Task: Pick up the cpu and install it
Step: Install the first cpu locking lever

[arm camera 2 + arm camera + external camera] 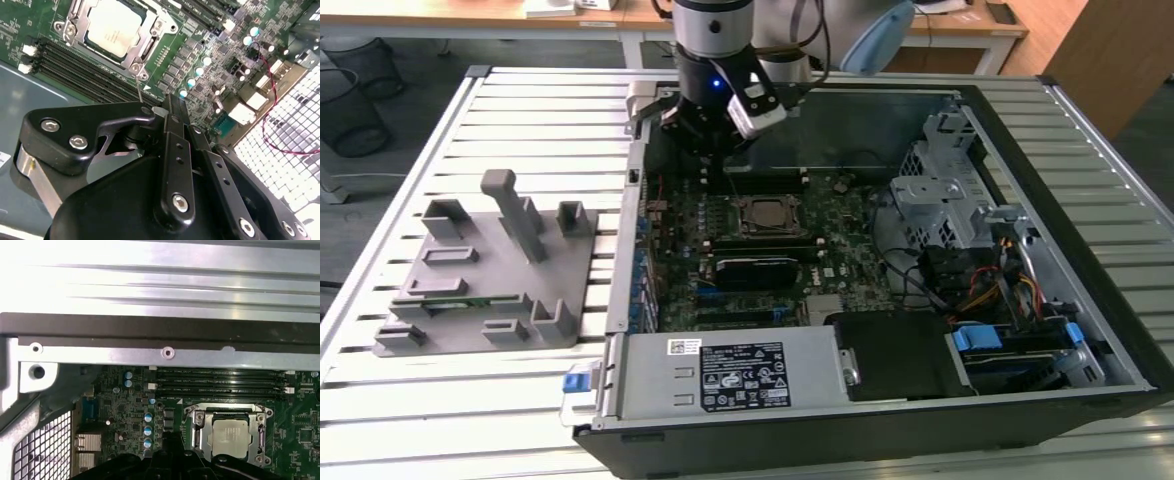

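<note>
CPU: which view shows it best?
The second wrist view: the cpu appears large, silver top unobstructed, seated in the socket frame. The first wrist view shows it smaller, near the gripper body. The exterior view shows it tiny, mid-motherboard.

Counted: one cpu (230, 434) in its socket frame (228, 431), two banks of memory slots (220, 382), one open computer case (1107, 330), one grey fixture (487, 275).

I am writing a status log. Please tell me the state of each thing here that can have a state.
cpu: seated in its socket, metal top showing.
socket frame: lying flat around the cpu.
gripper: above the motherboard, beside the socket, holding nothing visible.
computer case: lying on its side, side panel off.
</note>
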Controlling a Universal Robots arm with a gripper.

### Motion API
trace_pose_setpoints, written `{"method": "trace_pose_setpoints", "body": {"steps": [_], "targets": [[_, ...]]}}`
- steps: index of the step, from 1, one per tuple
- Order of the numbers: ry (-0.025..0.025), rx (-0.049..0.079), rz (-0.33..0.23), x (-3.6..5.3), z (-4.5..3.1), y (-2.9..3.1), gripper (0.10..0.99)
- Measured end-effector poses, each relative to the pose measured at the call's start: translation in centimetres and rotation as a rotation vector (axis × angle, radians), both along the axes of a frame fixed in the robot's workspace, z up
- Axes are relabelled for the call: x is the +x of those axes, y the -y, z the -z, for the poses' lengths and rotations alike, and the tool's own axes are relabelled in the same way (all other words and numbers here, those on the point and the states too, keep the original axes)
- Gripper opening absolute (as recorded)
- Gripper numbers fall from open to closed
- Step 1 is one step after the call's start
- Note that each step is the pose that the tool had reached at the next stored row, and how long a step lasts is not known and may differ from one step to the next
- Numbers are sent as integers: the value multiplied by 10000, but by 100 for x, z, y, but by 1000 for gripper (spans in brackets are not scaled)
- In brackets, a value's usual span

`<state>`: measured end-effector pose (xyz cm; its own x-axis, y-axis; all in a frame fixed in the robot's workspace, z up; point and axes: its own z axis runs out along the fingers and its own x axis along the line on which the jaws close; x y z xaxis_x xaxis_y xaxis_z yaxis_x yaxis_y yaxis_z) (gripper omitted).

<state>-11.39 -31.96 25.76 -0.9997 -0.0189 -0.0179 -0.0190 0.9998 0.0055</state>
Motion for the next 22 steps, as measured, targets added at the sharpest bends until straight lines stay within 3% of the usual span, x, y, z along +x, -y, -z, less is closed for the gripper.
{"method": "trace_pose_setpoints", "body": {"steps": [14,22], "targets": [[0,5,-1,-19,21,-108,106],[-1,5,-1,-7,22,-136,106]]}}
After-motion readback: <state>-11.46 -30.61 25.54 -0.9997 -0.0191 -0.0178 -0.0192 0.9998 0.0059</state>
